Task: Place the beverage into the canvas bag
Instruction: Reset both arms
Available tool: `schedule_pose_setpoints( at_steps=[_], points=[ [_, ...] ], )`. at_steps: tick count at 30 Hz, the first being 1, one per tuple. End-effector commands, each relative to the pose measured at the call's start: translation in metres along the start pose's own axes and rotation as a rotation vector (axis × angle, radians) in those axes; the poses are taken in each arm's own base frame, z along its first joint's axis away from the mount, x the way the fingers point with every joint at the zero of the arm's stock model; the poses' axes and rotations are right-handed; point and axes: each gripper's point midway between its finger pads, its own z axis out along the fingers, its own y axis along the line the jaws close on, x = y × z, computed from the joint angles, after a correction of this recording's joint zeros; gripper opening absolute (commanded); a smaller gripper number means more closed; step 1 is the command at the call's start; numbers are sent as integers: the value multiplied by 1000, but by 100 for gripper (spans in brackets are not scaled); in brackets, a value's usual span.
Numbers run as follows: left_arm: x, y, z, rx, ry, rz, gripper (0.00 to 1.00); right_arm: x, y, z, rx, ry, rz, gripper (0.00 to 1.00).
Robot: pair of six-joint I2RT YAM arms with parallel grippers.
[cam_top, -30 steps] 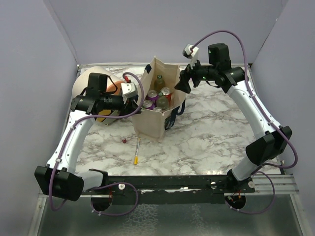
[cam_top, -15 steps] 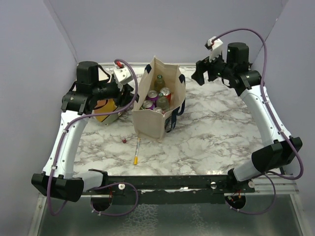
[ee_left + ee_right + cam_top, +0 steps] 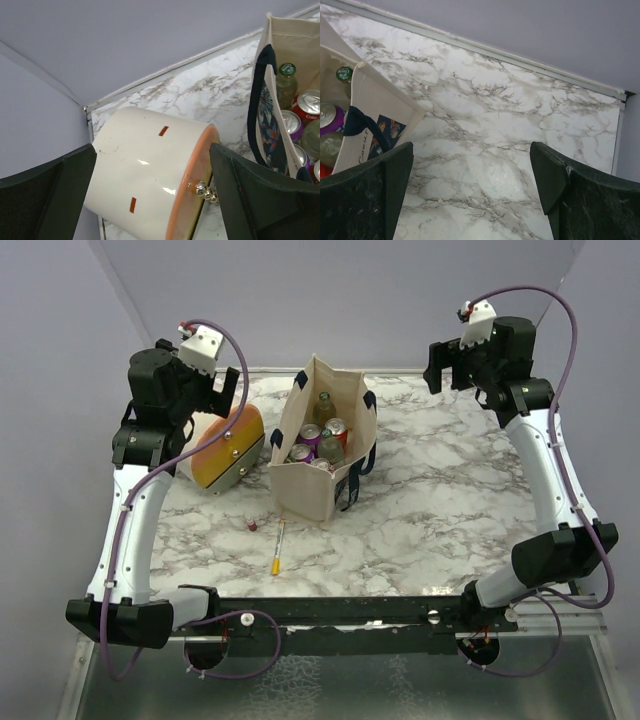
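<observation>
Lifted away from the canvas bag (image 3: pixel 310 490) since before, left claw (image 3: pixel 152 150) hangs spread and empty, drum (image 3: pixel 145 170) beneath it; right claw (image 3: pixel 471 145) likewise spread, counter (image 3: pixel 495 110) beneath.

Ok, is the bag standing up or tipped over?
Upright. The bag stands with its mouth facing up, and the top view shows cans and a green bottle inside.
</observation>
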Motion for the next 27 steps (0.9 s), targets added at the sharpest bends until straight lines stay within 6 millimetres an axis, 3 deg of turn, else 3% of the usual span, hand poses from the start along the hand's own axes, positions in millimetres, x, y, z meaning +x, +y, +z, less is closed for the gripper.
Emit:
schedule_pose_setpoints(
  at_steps=[1, 6, 14, 23, 27],
  points=[
    [-28, 39, -9, -187, -70, 5, 99, -32, -18, -11, 108, -70, 24, 100],
    [-42, 47, -8, -196, -114, -36, 99, -43, -8, -29, 51, -69, -16, 100],
    [-21, 40, -14, -180, -98, -75, 99, -46, -13, -72, 103, -80, -100, 100],
    [-10, 33, -25, -174, -91, -151, 99, -20, -8, -103, 128, -117, -114, 100],
    [-12, 40, -41, -233, -153, -167, 99, -14, -5, -112, 132, -133, -113, 100]
  ],
)
